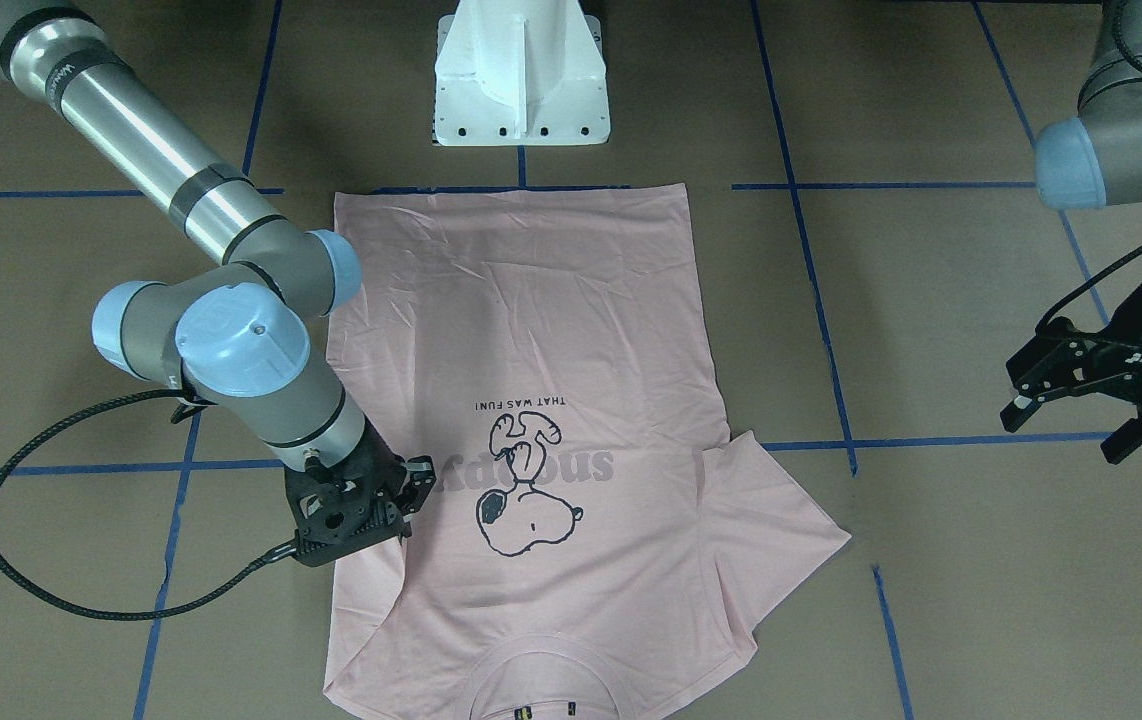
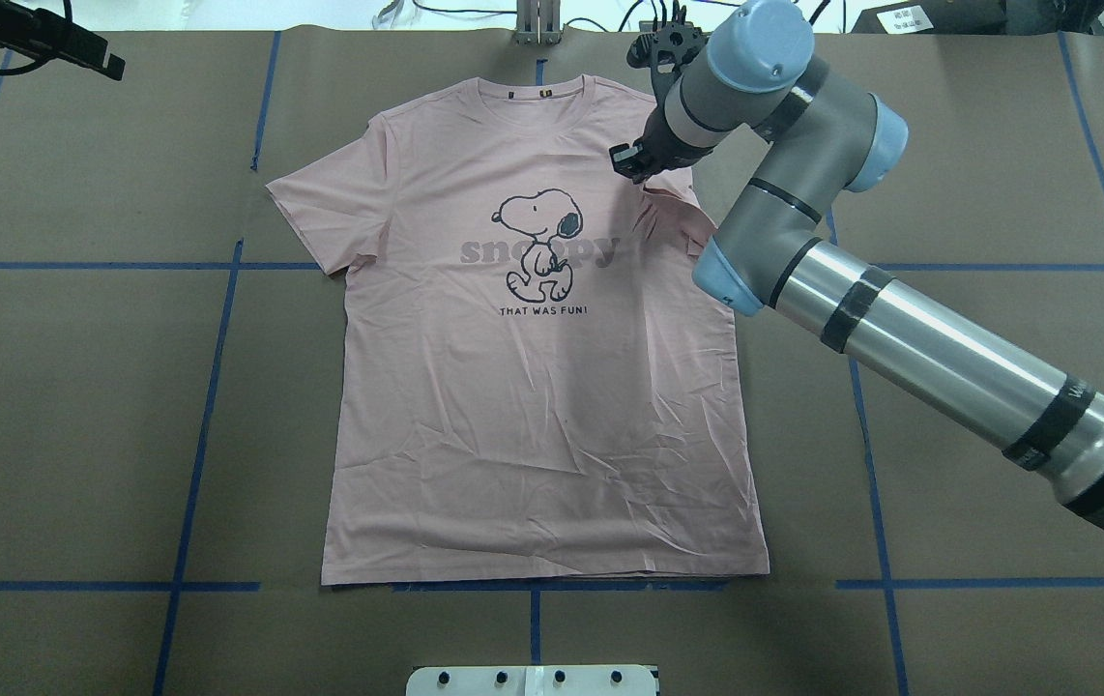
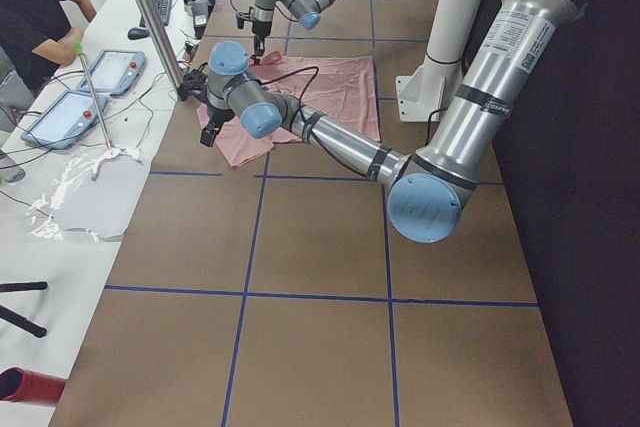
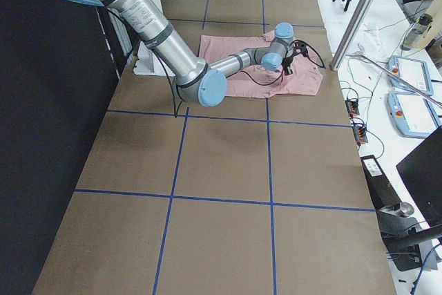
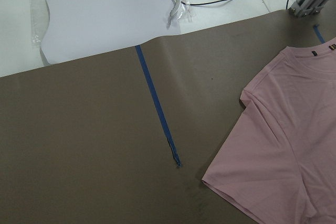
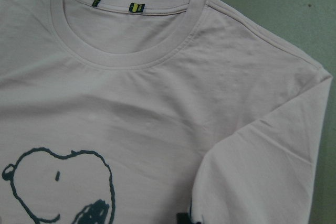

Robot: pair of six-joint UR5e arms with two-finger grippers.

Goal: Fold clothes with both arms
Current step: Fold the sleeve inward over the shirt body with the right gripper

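The pale pink Snoopy T-shirt lies flat, print up, on the brown table, collar away from the robot. My right gripper sits at the shirt's right sleeve and looks shut on its edge. That sleeve is pulled inward over the chest, near the lettering. My left gripper hangs open with nothing in it, above bare table well off the shirt's other side. The left wrist view shows the other sleeve lying spread out flat.
The white pedestal stands at the hem end of the shirt. Blue tape lines cross the brown table. A person sits at a side bench with tablets. A white sheet lies past the table edge.
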